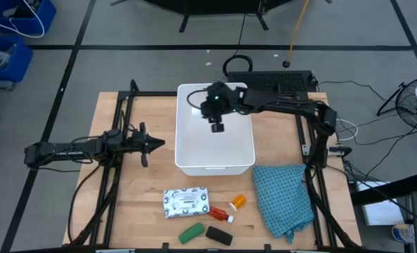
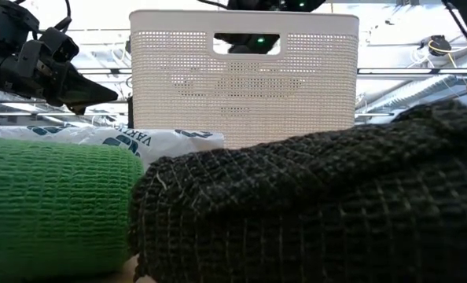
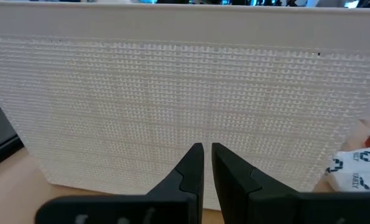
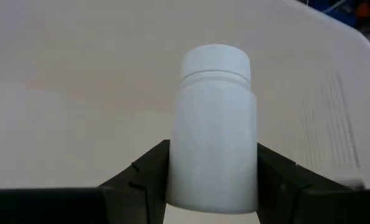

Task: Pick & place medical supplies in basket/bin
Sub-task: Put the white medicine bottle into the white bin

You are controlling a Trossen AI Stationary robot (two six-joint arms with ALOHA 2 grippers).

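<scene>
The white bin (image 1: 194, 151) stands mid-table, and its slot handle (image 2: 245, 43) faces the low view. My right gripper (image 1: 217, 125) hangs over the bin's inside, shut on the small white cylinder (image 4: 215, 130), a capped bottle. My left gripper (image 1: 151, 144) waits shut, left of the bin and facing its wall (image 3: 172, 106). Near the table's front edge lie the white printed packet (image 1: 186, 202), orange vial (image 1: 239, 201), red tube (image 1: 220, 213), green oblong (image 1: 191, 232) and black oblong (image 1: 220, 235). My right gripper pinches the white cylinder by its body (image 4: 213, 180) between the two fingers, one on each side. The fingers come from above, pointing down into the bin. The bottle lies along the fingers with its cap (image 4: 215, 62) toward the bin floor. Whether the cap touches the floor, I cannot tell.
The teal checked cloth (image 1: 284, 198) lies crumpled at the right front of the table. A black keyboard (image 1: 279, 79) sits beyond the far edge. In the low view the green roll (image 2: 56, 204) and black roll (image 2: 312, 204) fill the foreground before the bin.
</scene>
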